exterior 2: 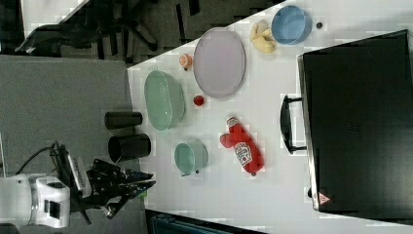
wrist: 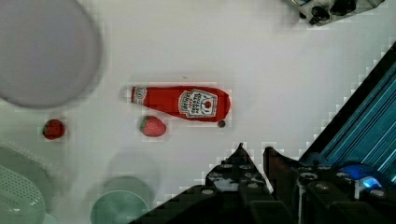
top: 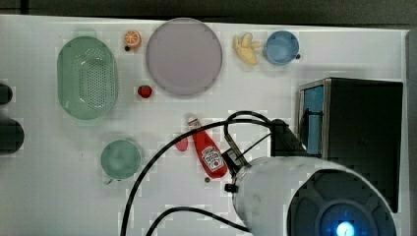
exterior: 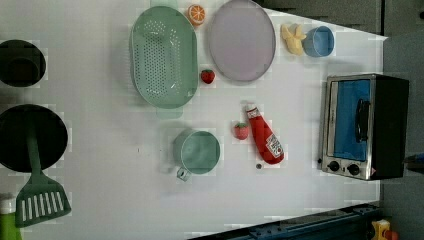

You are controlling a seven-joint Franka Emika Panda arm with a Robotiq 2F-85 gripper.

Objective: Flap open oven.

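The oven [exterior: 390, 125] is a black box with a silver front frame, standing at the left view's right. Its blue glass door [exterior: 352, 120] is flat against the frame, with the bar handle [exterior: 361, 120] across it and two black knobs [exterior: 344, 167] beside it. In the right view the oven [exterior 2: 360, 122] is seen from above, and its handle [exterior 2: 287, 124] sticks out toward the table. My gripper [wrist: 253, 150] hangs high above the table, apart from the oven, and is shut with nothing in it. In the right view the gripper [exterior 2: 148, 187] is far from the handle.
A red ketchup bottle [top: 209, 152] and a strawberry [top: 182, 144] lie in front of the oven door. A green cup [top: 120, 159], green colander [top: 87, 77] and purple plate [top: 183, 56] stand further off, and a banana [top: 247, 48] and blue cup [top: 282, 47] are near the oven's far corner. My white arm [top: 275, 191] covers the oven's near corner.
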